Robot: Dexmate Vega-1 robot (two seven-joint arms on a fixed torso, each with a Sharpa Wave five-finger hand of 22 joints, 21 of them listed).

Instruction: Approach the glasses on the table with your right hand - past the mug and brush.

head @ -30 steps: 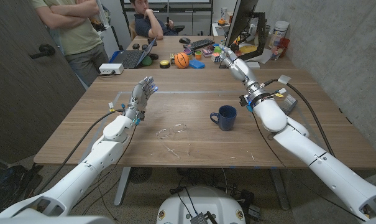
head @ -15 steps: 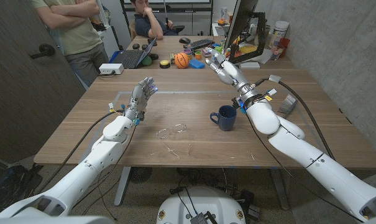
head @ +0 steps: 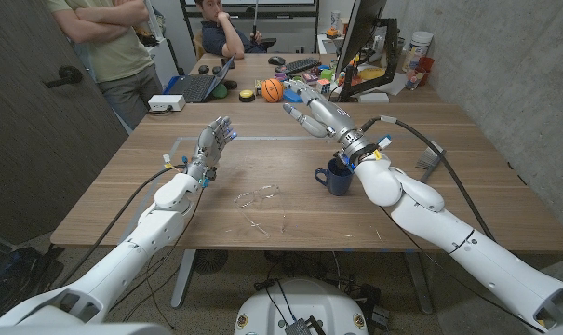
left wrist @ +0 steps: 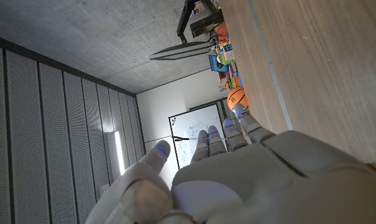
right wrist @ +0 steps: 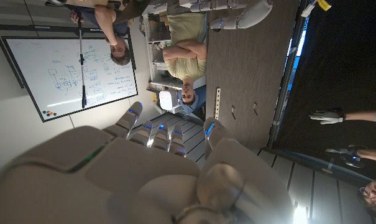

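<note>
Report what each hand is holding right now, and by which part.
Nothing is held. The right hand is raised above the table beyond the mug, fingers spread; the left hand is raised, empty. The glasses lie untouched.

Matt wood-grain table (head: 262, 158), glossy dark-blue ceramic-looking mug (head: 336, 176), clear thin-framed glasses (head: 257, 196), smooth silver-grey right hand (head: 311, 110), rough grey concrete wall (head: 504, 65)

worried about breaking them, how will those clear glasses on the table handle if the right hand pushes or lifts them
The glasses look thin and clear-framed, so probably light and fragile. They lie low on the smooth wooden table, so a push would likely slide them, not tip them. The right hand, open above the table beyond the mug, may find the slim frame hard to pinch.
</note>
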